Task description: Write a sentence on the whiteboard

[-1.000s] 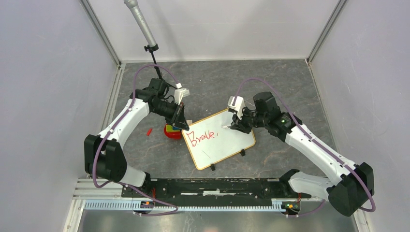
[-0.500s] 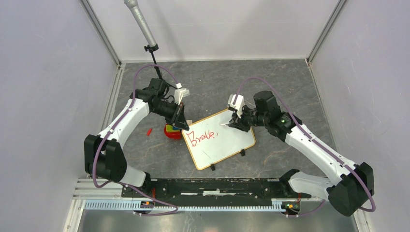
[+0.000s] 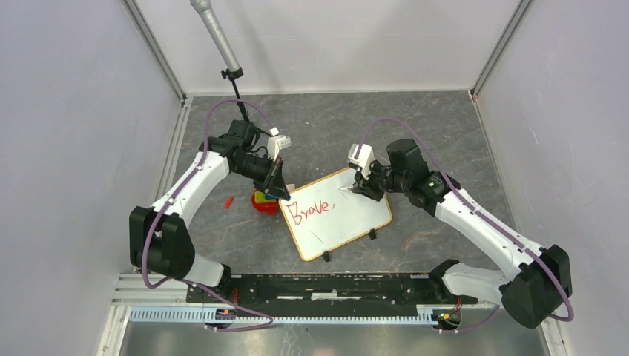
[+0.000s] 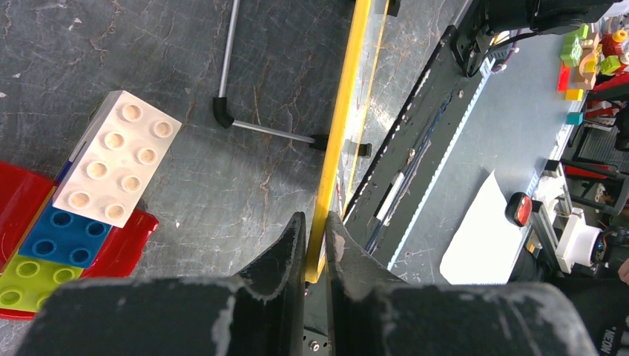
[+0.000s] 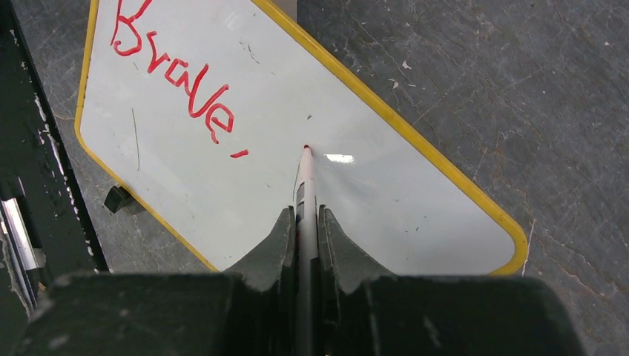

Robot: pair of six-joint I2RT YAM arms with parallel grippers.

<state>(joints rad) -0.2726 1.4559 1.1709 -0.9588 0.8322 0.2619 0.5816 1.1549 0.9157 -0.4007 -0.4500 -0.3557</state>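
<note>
The whiteboard with its yellow-tan frame lies tilted on the grey floor at the centre. Red lettering "Brave," runs along its upper left; it also shows in the right wrist view. My left gripper is shut on the board's frame edge at the left corner. My right gripper is shut on a white marker whose red tip sits on or just above the board, right of the comma.
A red dish with stacked toy bricks lies beside the board's left corner, with a white brick on top. A small red cap lies left of it. A grey pole with a black clamp rises at the back.
My right gripper has drawn the marker slightly back and to the left, away from the comma. The left arm and the board have not moved.
</note>
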